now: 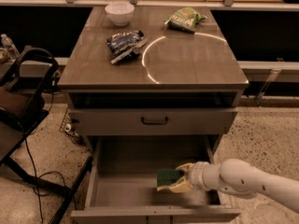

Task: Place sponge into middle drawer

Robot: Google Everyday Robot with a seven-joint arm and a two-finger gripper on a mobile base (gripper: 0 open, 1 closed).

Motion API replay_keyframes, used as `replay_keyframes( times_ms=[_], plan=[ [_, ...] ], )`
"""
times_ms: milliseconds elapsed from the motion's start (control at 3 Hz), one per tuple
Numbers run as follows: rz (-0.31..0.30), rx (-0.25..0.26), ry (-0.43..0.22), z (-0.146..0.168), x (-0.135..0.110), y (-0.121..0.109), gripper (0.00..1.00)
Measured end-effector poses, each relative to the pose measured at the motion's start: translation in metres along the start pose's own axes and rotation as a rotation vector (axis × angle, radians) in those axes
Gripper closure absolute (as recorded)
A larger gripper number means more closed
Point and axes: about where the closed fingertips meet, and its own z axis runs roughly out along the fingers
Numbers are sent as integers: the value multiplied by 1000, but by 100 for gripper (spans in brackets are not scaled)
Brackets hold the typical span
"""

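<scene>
The sponge (167, 176), dark green over a pale yellow layer, is held in my gripper (176, 178), whose fingers are shut on it. My white arm reaches in from the lower right. The gripper and sponge are inside the open middle drawer (128, 190), low over the right part of its bare grey tray. The drawer is pulled out wide under the cabinet.
A shallower drawer with a black handle (154, 121) is shut above. On the cabinet top lie a white bowl (119, 13), a dark blue snack bag (124, 44) and a green snack bag (184, 19). A black chair (23, 97) and cables stand at the left.
</scene>
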Motion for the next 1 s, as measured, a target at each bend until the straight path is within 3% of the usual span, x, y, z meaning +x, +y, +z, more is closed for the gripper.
replay_keyframes(
  times_ms=[333,667,1000],
  plan=[
    [17,-43,-8,55,24,-5,100],
    [28,-62,-3,85,38,-7,100],
    [32,-69,-4,93,42,-6,92]
  ],
)
